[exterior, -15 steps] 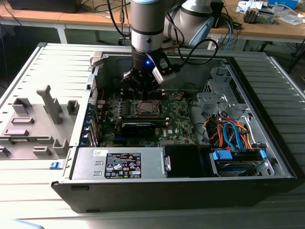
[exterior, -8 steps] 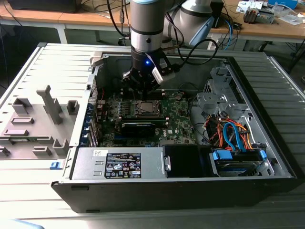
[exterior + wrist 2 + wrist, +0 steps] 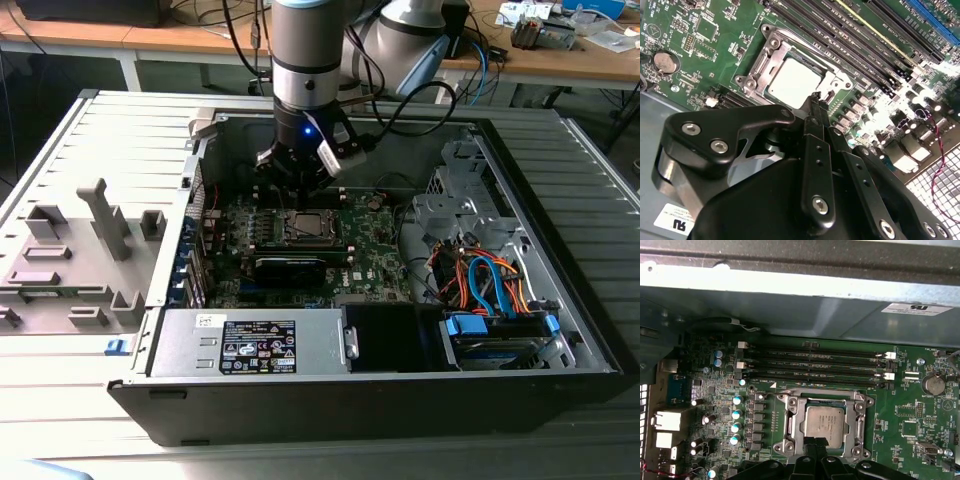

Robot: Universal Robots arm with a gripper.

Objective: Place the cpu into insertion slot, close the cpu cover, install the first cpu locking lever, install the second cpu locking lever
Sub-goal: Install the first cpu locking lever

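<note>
CPU, exterior view: chip (image 3: 303,226) sits in insertion slot (image 3: 322,237) on green motherboard (image 3: 375,262); pincer (image 3: 296,188) just above it.
Second wrist view: CPU (image 3: 792,83) seated, cpu cover (image 3: 771,64) looks down over its edges; pincer (image 3: 819,98) tips together, nothing held, at slot edge.
First wrist view: cover (image 3: 790,426) frames chip (image 3: 824,422); levers' state can't tell.

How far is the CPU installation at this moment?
Done: the cpu lies in the insertion slot, and the cpu cover looks closed around it. In hand: the gripper hangs at the socket edge, jaws together. Left: I cannot tell whether the levers are locked.
</note>
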